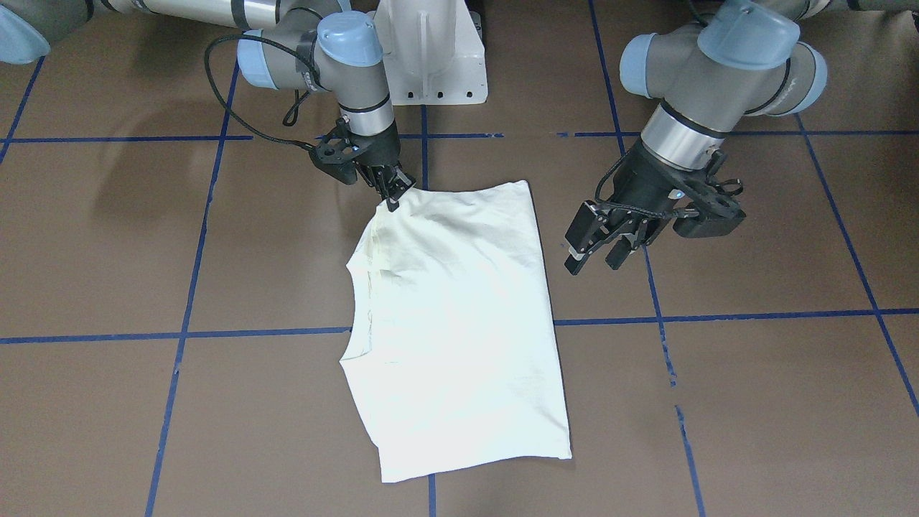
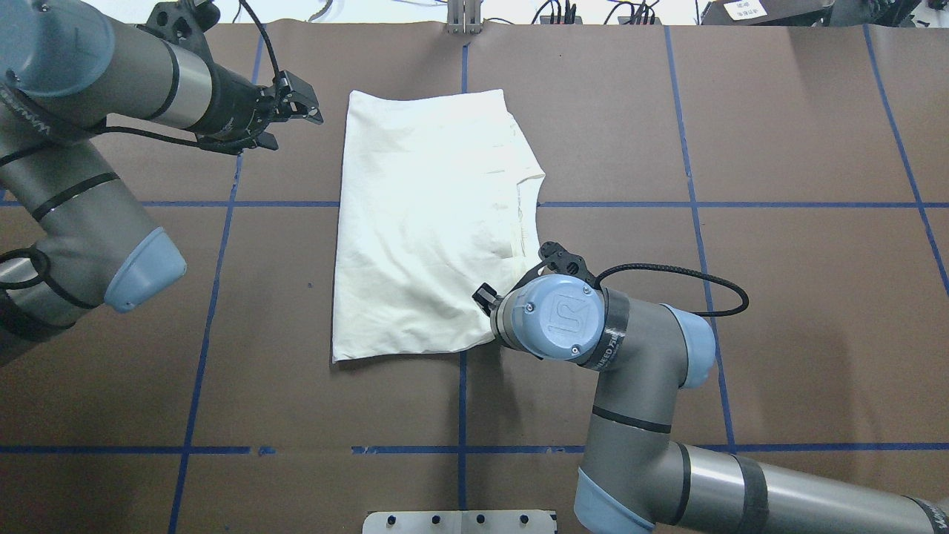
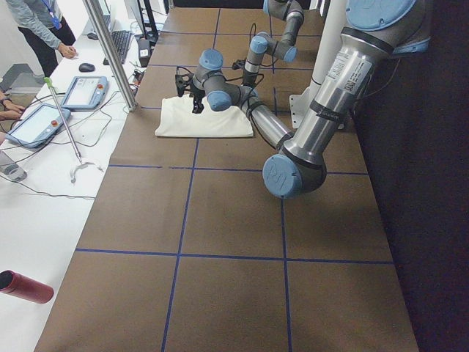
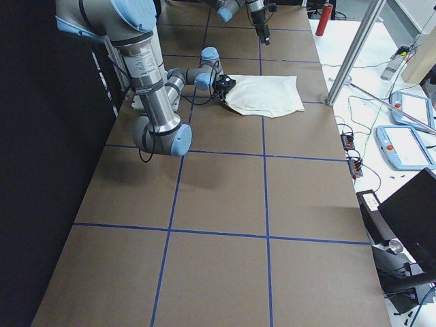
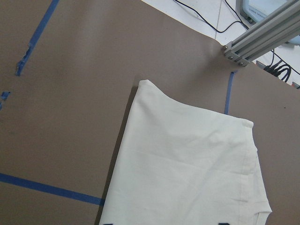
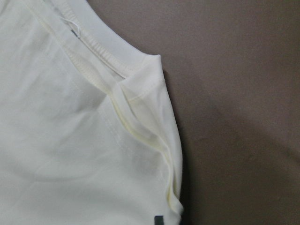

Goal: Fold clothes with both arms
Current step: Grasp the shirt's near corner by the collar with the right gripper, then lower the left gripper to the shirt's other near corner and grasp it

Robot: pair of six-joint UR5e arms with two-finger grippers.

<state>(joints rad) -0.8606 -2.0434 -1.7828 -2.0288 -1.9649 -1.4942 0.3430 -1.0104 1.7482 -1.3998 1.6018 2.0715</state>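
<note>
The cream shirt (image 1: 459,316) lies folded on the brown table with its plain pale side up, so no print shows. The same shirt (image 2: 422,222) fills the middle of the overhead view. My right gripper (image 1: 392,195) is shut, pinching the shirt's corner beside the collar on the side nearest the robot. In the right wrist view the gathered shoulder seam (image 6: 140,126) runs down to a dark fingertip (image 6: 158,219). My left gripper (image 1: 596,258) hangs open just off the shirt's hem side, apart from the cloth. It (image 2: 293,122) holds nothing.
The white pedestal base (image 1: 431,50) stands at the robot's edge of the table. Blue tape lines (image 1: 187,301) grid the brown surface. An aluminium post (image 5: 258,37) rises beyond the shirt. Tablets (image 3: 84,92) and a person (image 3: 40,29) are at the side desk.
</note>
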